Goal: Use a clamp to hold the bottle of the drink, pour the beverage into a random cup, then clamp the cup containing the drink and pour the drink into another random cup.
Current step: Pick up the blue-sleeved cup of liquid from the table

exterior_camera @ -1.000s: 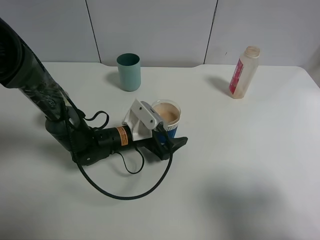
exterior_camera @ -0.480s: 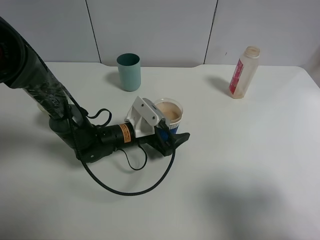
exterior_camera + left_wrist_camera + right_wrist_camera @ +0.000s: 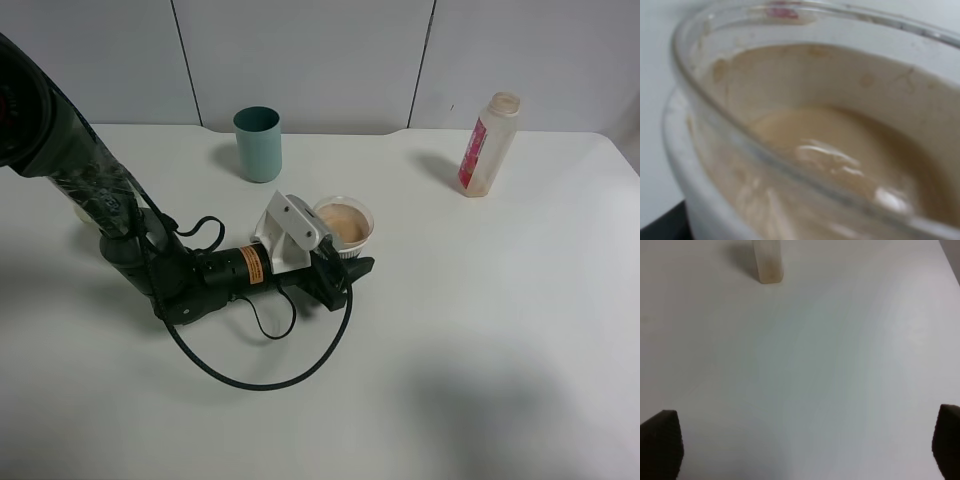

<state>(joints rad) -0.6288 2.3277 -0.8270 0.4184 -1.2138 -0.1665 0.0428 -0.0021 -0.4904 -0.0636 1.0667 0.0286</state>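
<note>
The beverage (image 3: 340, 226) is already poured into the short cup (image 3: 368, 229), which is clamped between the left jaws, the right jaws being spread wide; the teal tumbler (image 3: 258, 144), apart from both, is yet to be filled.

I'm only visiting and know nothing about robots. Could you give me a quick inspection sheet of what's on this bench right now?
Surface: white table, no spills seen.
Job's things: short cup holding beige drink; teal tumbler upright behind it; bottle upright, far right.
Clutter: nothing seen.
Grippers: left gripper shut on the short cup; right gripper open over bare table.
Cables: black cable looping on the table near the left gripper.
Surroundings: pale wall panels.
</note>
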